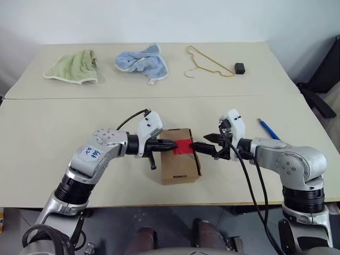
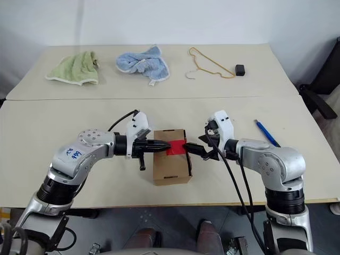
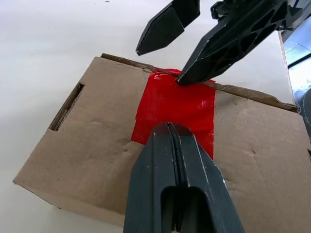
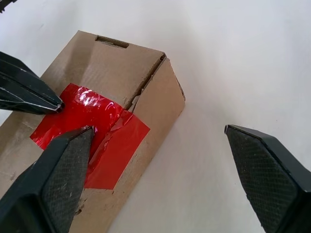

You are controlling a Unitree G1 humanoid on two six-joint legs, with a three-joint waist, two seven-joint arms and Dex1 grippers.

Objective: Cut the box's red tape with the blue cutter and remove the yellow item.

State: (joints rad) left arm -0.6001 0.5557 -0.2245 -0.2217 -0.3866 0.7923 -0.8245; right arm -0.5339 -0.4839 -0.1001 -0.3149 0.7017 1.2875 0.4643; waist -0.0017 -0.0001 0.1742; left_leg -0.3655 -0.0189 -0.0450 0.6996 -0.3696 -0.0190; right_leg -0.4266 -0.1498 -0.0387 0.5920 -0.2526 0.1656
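The brown box (image 1: 178, 164) stands near the table's front edge, between my two grippers. The red tape (image 1: 185, 145) crosses its top seam and folds down one side (image 4: 114, 155). My left gripper (image 1: 171, 144) is shut, holds nothing, and points its tips (image 3: 168, 127) at the tape's edge from the left. From the right, my right gripper (image 1: 205, 142) stands open; one finger (image 4: 63, 170) lies on the tape and the other (image 4: 265, 167) hangs over bare table beside the box. The blue cutter (image 1: 269, 129) lies on the table behind my right arm. The yellow item is hidden.
At the back of the table lie a green cloth (image 1: 73, 66), a blue cloth (image 1: 142, 59), a thin tan hanger (image 1: 204, 62) and a small black block (image 1: 239, 68). The box has a slot (image 3: 67, 106) in one side.
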